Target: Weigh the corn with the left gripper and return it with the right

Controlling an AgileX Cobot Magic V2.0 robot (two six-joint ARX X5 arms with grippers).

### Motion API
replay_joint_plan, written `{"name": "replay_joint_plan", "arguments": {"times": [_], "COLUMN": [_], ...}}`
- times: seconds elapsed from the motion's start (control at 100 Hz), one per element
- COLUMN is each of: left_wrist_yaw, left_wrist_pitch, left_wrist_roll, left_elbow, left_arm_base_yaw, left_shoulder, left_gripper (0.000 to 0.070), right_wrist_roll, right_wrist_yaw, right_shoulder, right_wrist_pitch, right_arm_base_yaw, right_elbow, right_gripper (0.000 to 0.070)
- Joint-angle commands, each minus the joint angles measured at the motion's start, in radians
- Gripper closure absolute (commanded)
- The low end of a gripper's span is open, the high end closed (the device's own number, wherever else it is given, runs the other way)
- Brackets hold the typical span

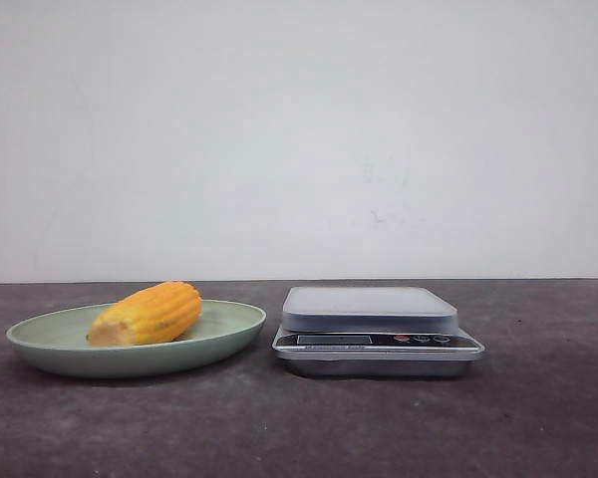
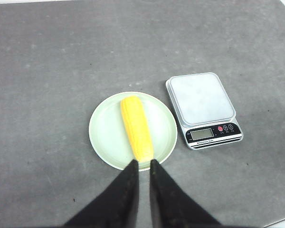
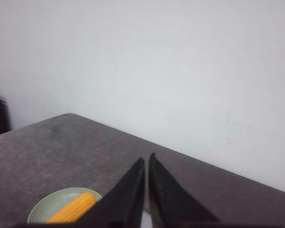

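Corn [image 2: 137, 127] is lying on the green plate [image 2: 102, 135] just left of the scale [image 2: 203, 109], both pincers, left pincer [image 2: 143, 164] and right pincer [image 3: 147, 160], are pretty much pinched together, so I'd open the left one wide and grab the cob mid-length across its ridges.

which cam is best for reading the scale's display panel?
Left wrist view: it looks down on the scale, showing platform, screen and buttons whole. The front view shows it side-on, its panel a thin foreshortened strip. In the right wrist view it is almost wholly hidden behind the fingers.
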Motion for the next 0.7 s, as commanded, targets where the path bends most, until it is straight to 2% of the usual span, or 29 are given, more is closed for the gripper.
{"name": "replay_joint_plan", "arguments": {"times": [0.0,0.2,0.34,0.42,0.51,0.59,0.69], "left_wrist_yaw": [0.0,0.0,0.0,0.0,0.0,0.0,0.0], "left_wrist_pitch": [0.007,0.007,0.007,0.007,0.007,0.007,0.007], "left_wrist_roll": [-0.004,-0.004,-0.004,-0.004,-0.004,-0.004,-0.004], "left_elbow": [0.017,0.017,0.017,0.017,0.017,0.017,0.017], "left_arm_base_yaw": [-0.011,-0.011,-0.011,-0.011,-0.011,-0.011,-0.011], "left_shoulder": [0.009,0.01,0.009,0.009,0.009,0.009,0.009], "left_gripper": [0.07,0.07,0.07,0.07,0.07,0.07,0.07], "right_wrist_roll": [-0.001,-0.001,0.004,0.024,0.043,0.044,0.074], "right_wrist_yaw": [-0.001,-0.01,-0.038,-0.098,-0.203,-0.3,-0.369], "right_shoulder": [0.006,0.001,-0.031,-0.066,-0.127,-0.205,-0.296], "right_wrist_pitch": [0.011,0.01,0.013,0.039,0.157,0.318,0.475], "right_arm_base_yaw": [0.014,-0.058,-0.246,-0.385,-0.545,-0.676,-0.789], "right_elbow": [0.014,-0.001,-0.066,-0.163,-0.337,-0.533,-0.74], "right_gripper": [0.0691,0.0691,0.0691,0.0691,0.0691,0.0691,0.0691]}}
